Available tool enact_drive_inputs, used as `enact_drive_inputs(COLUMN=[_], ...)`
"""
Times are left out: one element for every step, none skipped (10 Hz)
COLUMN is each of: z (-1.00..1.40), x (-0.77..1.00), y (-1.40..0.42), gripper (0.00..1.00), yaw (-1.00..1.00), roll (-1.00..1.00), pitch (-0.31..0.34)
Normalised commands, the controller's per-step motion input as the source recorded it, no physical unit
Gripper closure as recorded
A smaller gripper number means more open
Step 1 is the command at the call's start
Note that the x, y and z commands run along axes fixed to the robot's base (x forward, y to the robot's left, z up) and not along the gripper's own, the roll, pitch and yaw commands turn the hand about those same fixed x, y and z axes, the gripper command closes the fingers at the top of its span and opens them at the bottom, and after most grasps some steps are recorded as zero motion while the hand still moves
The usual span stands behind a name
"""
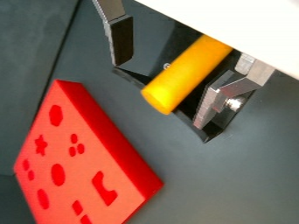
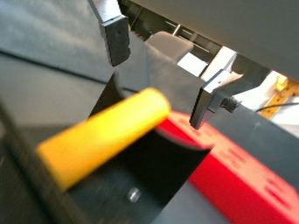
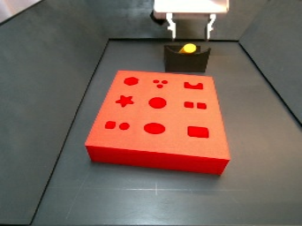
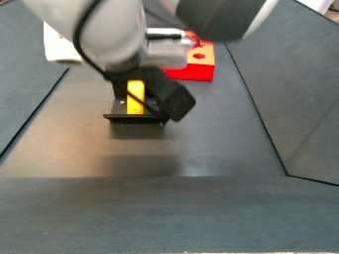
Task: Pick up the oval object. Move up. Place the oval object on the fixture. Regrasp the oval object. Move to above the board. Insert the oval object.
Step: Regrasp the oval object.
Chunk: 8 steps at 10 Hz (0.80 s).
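Jaws apart: gripper (image 1: 176,74) is raised above the small yellow-orange oval peg (image 1: 184,73), which rests on the dark notched fixture (image 3: 185,60). Placement looks done; regrasp, move above the flat red cut-out board (image 3: 160,119), insertion remain.

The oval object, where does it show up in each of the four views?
Wrist view: the oval object lies below the open gripper jaws, untouched.
Wrist view: it fills the near foreground, resting on the fixture.
Side view: far end, in the fixture's notch, yellow end showing.
Side view: centre, on the fixture, half hidden.
Shared landmark: the red board.
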Motion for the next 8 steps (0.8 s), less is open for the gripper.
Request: enact_drive_inputs(z=[1.00, 0.93, 0.70, 0.46, 0.28, 0.82, 0.72, 0.53], x=[-0.03, -0.04, -0.03, -0.03, -0.02, -0.13, -0.12, -0.13], y=[0.00, 0.00, 0.01, 0.00, 0.01, -0.83, -0.80, -0.64], gripper=[0.00, 0.00, 0.00, 0.00, 0.00, 0.00, 0.00, 0.00], yaw=[0.02, 0.02, 0.01, 0.00, -0.01, 0.02, 0.02, 0.02], roll=[0.05, 0.05, 0.05, 0.05, 0.04, 1.00, 1.00, 1.00], pitch=[0.031, 0.042, 0.062, 0.076, 0.078, 0.058, 0.056, 0.042])
